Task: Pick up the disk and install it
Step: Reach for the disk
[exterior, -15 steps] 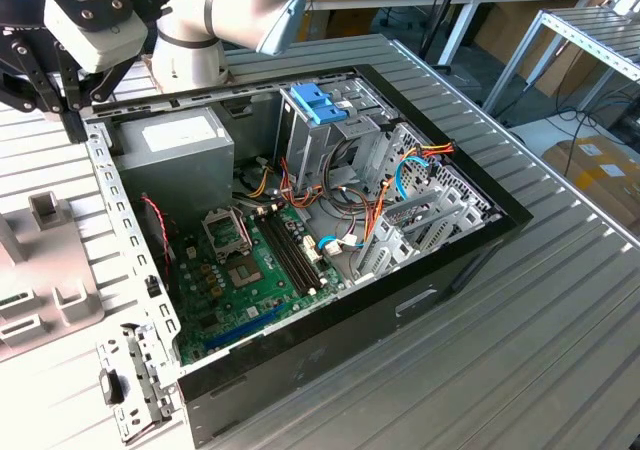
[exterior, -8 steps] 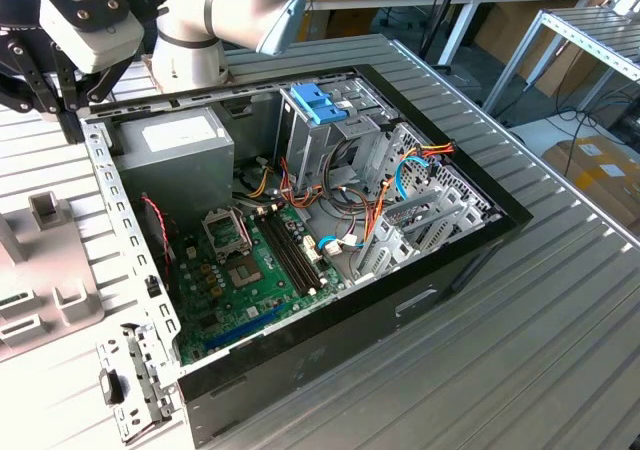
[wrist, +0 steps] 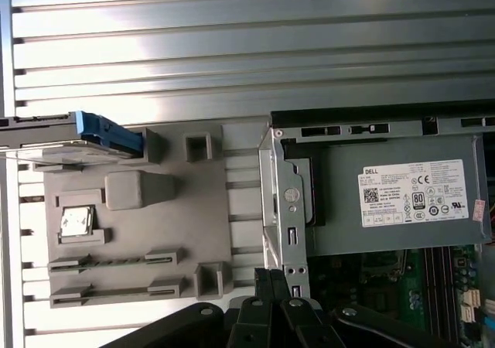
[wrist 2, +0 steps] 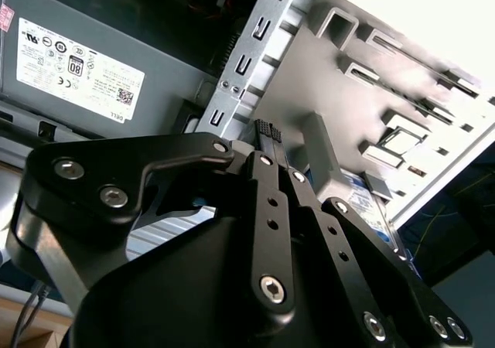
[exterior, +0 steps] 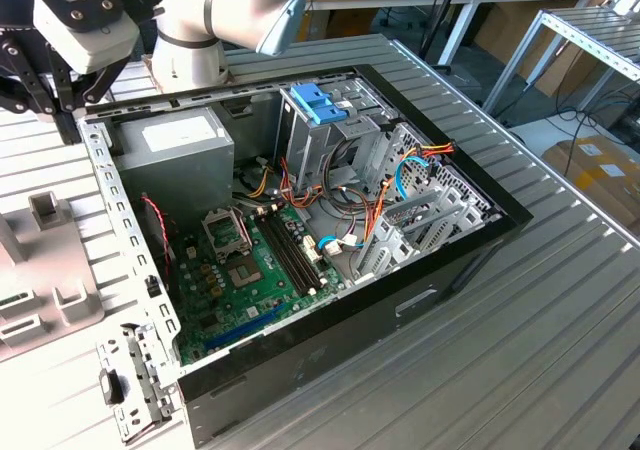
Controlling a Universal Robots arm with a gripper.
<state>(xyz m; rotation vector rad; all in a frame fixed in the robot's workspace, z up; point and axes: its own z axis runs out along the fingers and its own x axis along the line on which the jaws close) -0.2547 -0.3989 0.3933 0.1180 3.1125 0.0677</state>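
Disk [wrist: 107, 134] — flat, blue-railed, on grey fixture [wrist: 139, 232], end effector [wrist 2: 267, 131] pressed together, empty.

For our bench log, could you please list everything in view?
Ribbed metal table: one, silver, underneath.
Open computer case: one, black, on the table.
Plastic fixture plate: one, grey, beside the case.
Rectangular disk with plastic rails: one, dark with blue, on the plate's edge.
Metal power supply box: one, grey, inside the case.
Motherboard: one, green, case floor.
Plastic bracket: one, light blue, atop the drive cage.
Gripper: one, black, shut, empty, by the case wall.
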